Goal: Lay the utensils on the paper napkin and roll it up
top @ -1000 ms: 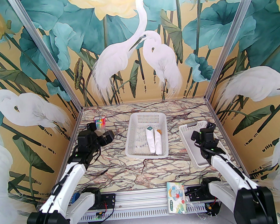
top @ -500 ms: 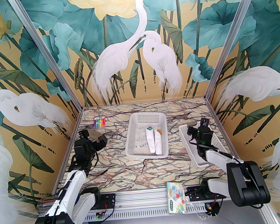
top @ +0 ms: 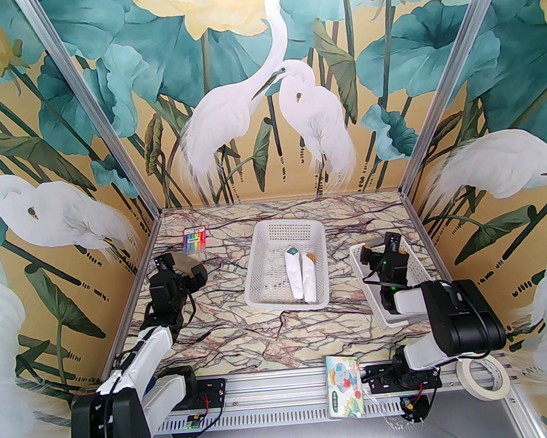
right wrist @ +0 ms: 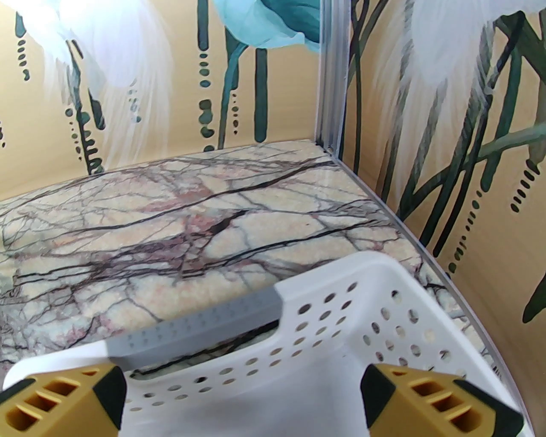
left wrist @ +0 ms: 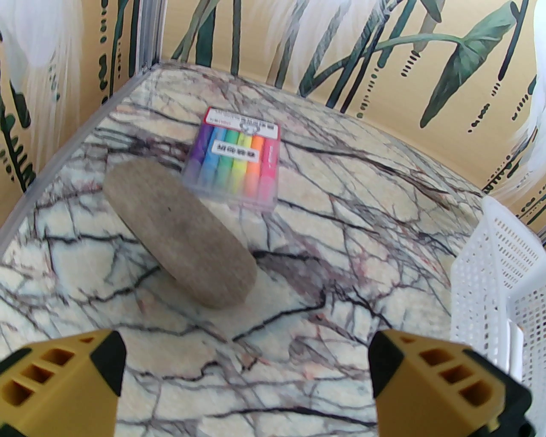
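Note:
In the top view a white rolled paper napkin [top: 296, 275] lies lengthwise in the centre basket [top: 255, 271]. A dark teal utensil tip [top: 291, 250] pokes out of its far end; the rest of the utensils is hidden inside. My left gripper [top: 182, 267] hovers open over the table's left side, well left of that basket. In the left wrist view the left gripper [left wrist: 247, 367] holds nothing between its yellow fingers [left wrist: 108, 362]. My right gripper [top: 379, 248] stands open over the far end of the right basket [top: 389, 322]. In the right wrist view the right gripper [right wrist: 243, 397] is empty too.
A second white roll with an orange tip [top: 309, 279] lies beside the first. A brown oval pad [left wrist: 179, 232] and a highlighter pack [left wrist: 234, 158] sit far left. The right basket's rim [right wrist: 341, 290] is just below my right fingers. A tissue pack [top: 344, 386] and tape roll [top: 483, 373] lie at the near rail.
Both arms are still reached out over the table. The left gripper slid left, the right one moved left and farther away over its basket. Both stayed open. The rolls have not moved.

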{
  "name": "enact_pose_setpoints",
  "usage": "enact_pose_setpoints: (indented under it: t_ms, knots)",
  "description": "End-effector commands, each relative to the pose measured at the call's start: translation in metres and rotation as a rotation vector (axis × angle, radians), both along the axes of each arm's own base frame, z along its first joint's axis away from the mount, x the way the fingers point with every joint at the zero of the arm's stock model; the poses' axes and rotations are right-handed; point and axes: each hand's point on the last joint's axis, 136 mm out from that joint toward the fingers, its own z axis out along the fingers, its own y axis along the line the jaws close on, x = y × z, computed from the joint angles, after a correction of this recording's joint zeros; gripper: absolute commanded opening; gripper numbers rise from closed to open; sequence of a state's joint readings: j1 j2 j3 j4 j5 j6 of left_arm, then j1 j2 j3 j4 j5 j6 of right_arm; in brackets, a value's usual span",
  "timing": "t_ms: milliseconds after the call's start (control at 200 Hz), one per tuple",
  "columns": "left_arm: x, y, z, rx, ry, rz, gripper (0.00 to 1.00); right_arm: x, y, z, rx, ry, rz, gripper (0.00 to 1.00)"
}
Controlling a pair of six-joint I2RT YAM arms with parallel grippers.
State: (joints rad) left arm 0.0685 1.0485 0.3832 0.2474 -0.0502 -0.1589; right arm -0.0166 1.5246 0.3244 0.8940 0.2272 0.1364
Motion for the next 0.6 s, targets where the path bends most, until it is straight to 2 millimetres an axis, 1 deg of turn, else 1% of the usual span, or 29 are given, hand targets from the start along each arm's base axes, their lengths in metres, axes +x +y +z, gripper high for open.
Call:
enact_pose_setpoints:
  t_ms: [0, 165, 325, 450, 595]
  knots:
    - [0.009, 0.007, 0.007, 0.077, -0.078, 0.003, 0.99, 0.013, 0.004, 0.012, -0.005, -0.025, 0.023, 0.99]
    - [0.023, 0.002, 0.001, 0.102, -0.137, -0.039, 0.99, 0.013, 0.004, 0.012, -0.010, -0.026, 0.021, 0.99]
    - [0.035, -0.003, 0.009, 0.135, -0.210, -0.081, 0.99, 0.013, 0.005, 0.013, -0.016, -0.025, 0.016, 0.99]
    - [0.046, -0.013, 0.004, 0.124, -0.166, -0.151, 0.99, 0.013, 0.005, 0.012, -0.019, -0.024, 0.016, 0.99]
    - [0.047, -0.020, 0.003, 0.114, -0.165, -0.193, 0.99, 0.013, 0.005, 0.013, -0.020, -0.025, 0.014, 0.99]
